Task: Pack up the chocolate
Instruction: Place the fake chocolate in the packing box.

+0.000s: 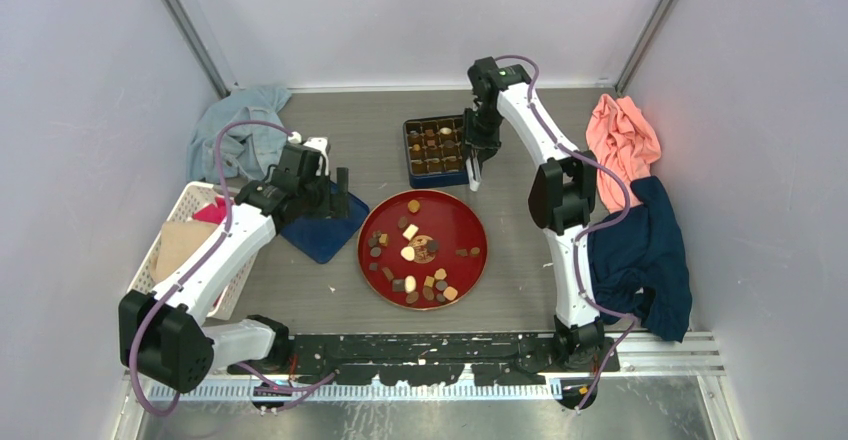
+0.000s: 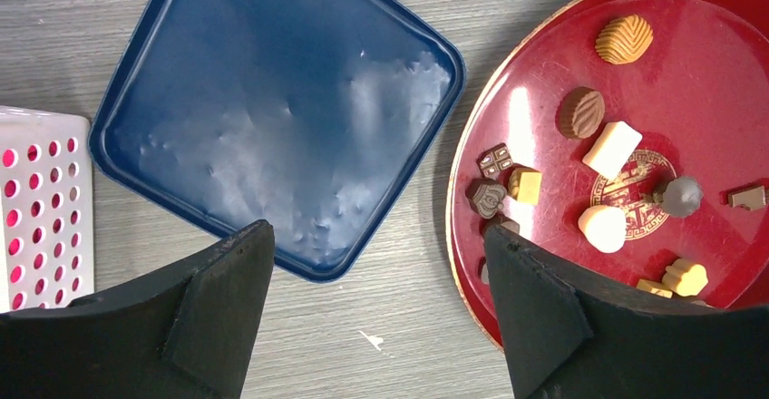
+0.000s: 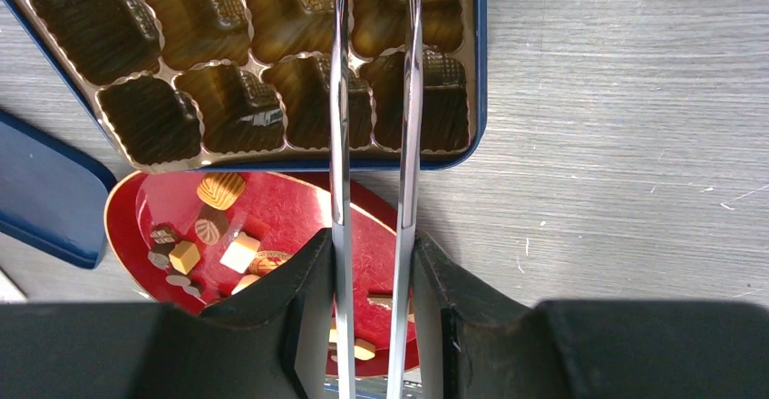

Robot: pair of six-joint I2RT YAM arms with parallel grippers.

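**Top view:** The chocolates (image 1: 408, 253) lie scattered on the red plate (image 1: 452, 222) at mid-table, between the two arms. The box (image 1: 430, 180) sits just beyond the plate's far edge. Some of its cells look filled, though they are too small to count. The right gripper (image 1: 474, 155) hangs at the box's right edge, clamped on slim metal tweezers (image 1: 472, 175). The left gripper (image 1: 335, 192) hovers over the blue lid (image 1: 318, 235) just left of the plate. A white basket (image 1: 180, 200) stands toward the table's left edge.

**Left wrist:** The left gripper (image 2: 376, 245) stands wide and empty between the blue lid (image 2: 272, 118) and the red plate (image 2: 544, 72). Round and square chocolates (image 2: 612, 150) ring the plate's gold emblem (image 2: 635, 199).

**Right wrist:** The right gripper (image 3: 372, 263) pinches the tweezers (image 3: 337, 145). The two tines stand narrowly apart and run lengthwise across the near rim of the box (image 3: 479, 63). Their tips leave the frame, so it cannot be told whether they carry a piece. The cells in sight look empty. The chocolates (image 3: 220, 189) lie on the red plate (image 3: 299, 209), to the near-left of the tool.

The next pick likely turns on bringing the tweezers' long axis from over the box to over the plate. Both grippers are near the plate, but only the right one holds the tool.
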